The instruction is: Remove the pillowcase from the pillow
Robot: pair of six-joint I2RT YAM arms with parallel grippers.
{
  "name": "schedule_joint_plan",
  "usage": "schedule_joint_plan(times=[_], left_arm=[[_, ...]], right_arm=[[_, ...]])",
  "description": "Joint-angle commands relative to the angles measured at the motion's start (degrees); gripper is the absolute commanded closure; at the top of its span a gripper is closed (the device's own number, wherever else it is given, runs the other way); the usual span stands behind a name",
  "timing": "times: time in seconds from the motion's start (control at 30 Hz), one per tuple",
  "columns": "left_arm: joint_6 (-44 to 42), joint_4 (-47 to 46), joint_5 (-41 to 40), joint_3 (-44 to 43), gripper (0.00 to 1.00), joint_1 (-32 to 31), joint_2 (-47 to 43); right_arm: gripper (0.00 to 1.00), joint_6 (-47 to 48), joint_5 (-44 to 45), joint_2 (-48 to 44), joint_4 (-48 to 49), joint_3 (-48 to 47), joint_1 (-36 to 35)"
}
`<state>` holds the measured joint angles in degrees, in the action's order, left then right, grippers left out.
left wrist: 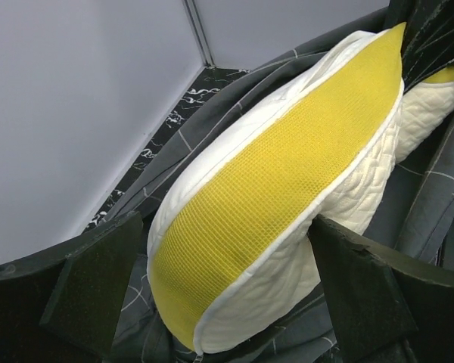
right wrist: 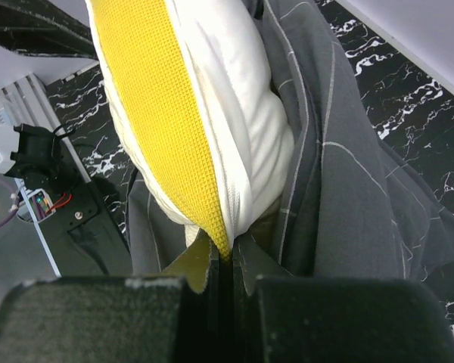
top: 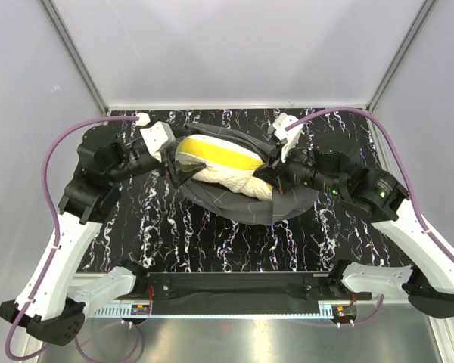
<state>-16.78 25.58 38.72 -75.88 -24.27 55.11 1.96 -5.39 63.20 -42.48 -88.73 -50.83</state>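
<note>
Oppositely, left claw [left wrist: 223, 265] straddles pillow [top: 219, 162] (right claw [right wrist: 225, 265] pinches corner).

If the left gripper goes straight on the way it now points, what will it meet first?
The pillow. Its yellow edge lies between the open jaws of the left gripper, so it would likely press into that edge almost at once; the exact gap is unclear.

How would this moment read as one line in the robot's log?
stage: pillow partly out of pillowcase | left gripper: open, straddling pillow end | right gripper: shut on pillow corner
</note>
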Motion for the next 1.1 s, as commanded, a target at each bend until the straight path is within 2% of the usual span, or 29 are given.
schedule_joint_plan(times=[0.0, 0.13, 0.2, 0.23, 0.3, 0.4, 0.43, 0.47, 0.6, 0.63, 0.67, 0.7, 0.73, 0.77, 0.8, 0.87, 1.07], left_arm=[[-0.98, -2.13, 2.40, -2.08, 0.01, 0.28, 0.95], [0.07, -0.45, 7.59, -2.87, 0.04, 0.28, 3.59], [0.51, 0.26, 9.70, -2.35, 0.18, 0.28, 4.13], [0.95, 0.34, 10.14, -1.91, 0.28, 0.28, 4.13], [1.30, 0.08, 11.29, -0.51, 0.37, 0.28, 3.78], [1.74, -0.10, 12.43, 0.64, 0.61, 0.28, 2.98], [2.09, -0.10, 12.87, 1.08, 0.93, 0.19, 2.72], [2.71, -0.36, 13.31, 1.43, 1.00, 0.28, 2.55], [7.00, -5.34, 11.57, 4.15, 1.00, 0.19, 1.23], [9.72, -6.24, 9.47, 4.85, 1.00, 0.19, 1.14], [11.05, -7.03, 2.48, 5.38, 1.00, 0.19, 1.22], [12.37, -7.39, -1.50, 5.65, 1.00, 0.19, 1.40], [14.47, -7.56, -5.63, 5.83, 1.00, 0.19, 1.49], [15.36, -8.26, -12.55, 6.44, 1.00, 0.19, 1.92], [16.24, -8.62, -15.23, 6.62, 1.00, 0.19, 2.36], [18.60, -8.97, -19.88, 6.62, 1.00, 0.19, 3.16], [21.25, -11.60, -24.29, 8.37, 1.00, 0.19, 2.55]], right_arm=[[1.00, 0.77, -5.25, -0.71, 6.80, -2.50, -0.06], [1.00, 0.51, -5.34, -0.18, 7.94, -2.33, -0.06], [1.00, 0.33, -4.64, 0.26, 8.20, -2.50, 0.03], [1.00, 0.42, -4.11, 0.52, 8.29, -2.59, -0.15], [1.00, 0.51, -2.09, 0.87, 8.55, -2.77, 0.03], [1.00, 0.07, 0.81, 1.66, 9.60, -2.85, -0.06], [1.00, -0.11, 1.95, 1.75, 10.74, -2.77, 0.03], [1.00, -0.37, 2.74, 1.75, 11.45, -2.77, -0.06], [0.99, -1.60, 9.24, 2.72, 13.65, -3.12, -0.06], [0.93, -3.26, 11.26, 2.89, 14.09, -3.29, 0.03], [0.66, -3.71, 15.45, 2.89, 14.79, -3.29, -0.06], [0.57, -3.54, 17.06, 2.81, 14.97, -3.47, -0.06], [0.35, -3.19, 19.43, 2.63, 15.23, -3.82, -0.06], [0.06, -3.19, 20.58, 2.63, 15.32, -4.26, -0.06], [0.01, -3.19, 21.72, 2.37, 15.32, -4.70, -0.06], [0.00, -3.01, 24.88, 2.11, 14.97, -6.54, -0.06], [0.00, -2.31, 29.55, -2.11, 14.98, -5.31, -0.06]])
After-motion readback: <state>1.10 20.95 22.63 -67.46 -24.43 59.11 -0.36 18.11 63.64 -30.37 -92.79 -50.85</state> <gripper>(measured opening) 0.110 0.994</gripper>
